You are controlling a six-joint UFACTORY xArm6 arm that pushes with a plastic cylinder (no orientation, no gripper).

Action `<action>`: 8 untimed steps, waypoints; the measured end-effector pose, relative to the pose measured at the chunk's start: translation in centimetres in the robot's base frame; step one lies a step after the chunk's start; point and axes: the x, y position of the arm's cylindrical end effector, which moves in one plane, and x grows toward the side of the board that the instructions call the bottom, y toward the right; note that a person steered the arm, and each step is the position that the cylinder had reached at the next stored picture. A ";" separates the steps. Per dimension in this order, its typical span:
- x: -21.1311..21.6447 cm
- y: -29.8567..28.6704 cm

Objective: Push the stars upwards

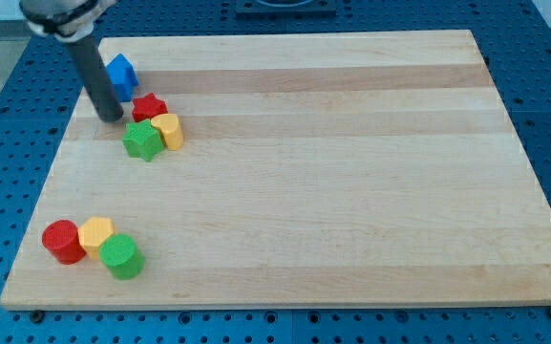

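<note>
A red star (148, 106) lies near the board's upper left. A green star (142, 140) sits just below it, touching it. A yellow block (169, 130) presses against both from the right. My tip (111, 118) stands on the board just left of the red star and up-left of the green star, a small gap away from each. A blue block (121, 73) lies above the tip, partly behind the rod.
A red cylinder (63, 241), a yellow block (95, 234) and a green cylinder (120, 256) cluster at the lower left of the wooden board (351, 191). The board's left edge runs close to the tip.
</note>
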 end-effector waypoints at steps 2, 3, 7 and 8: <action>1.8 1.1; 2.1 1.3; 5.2 4.7; 3.2 4.7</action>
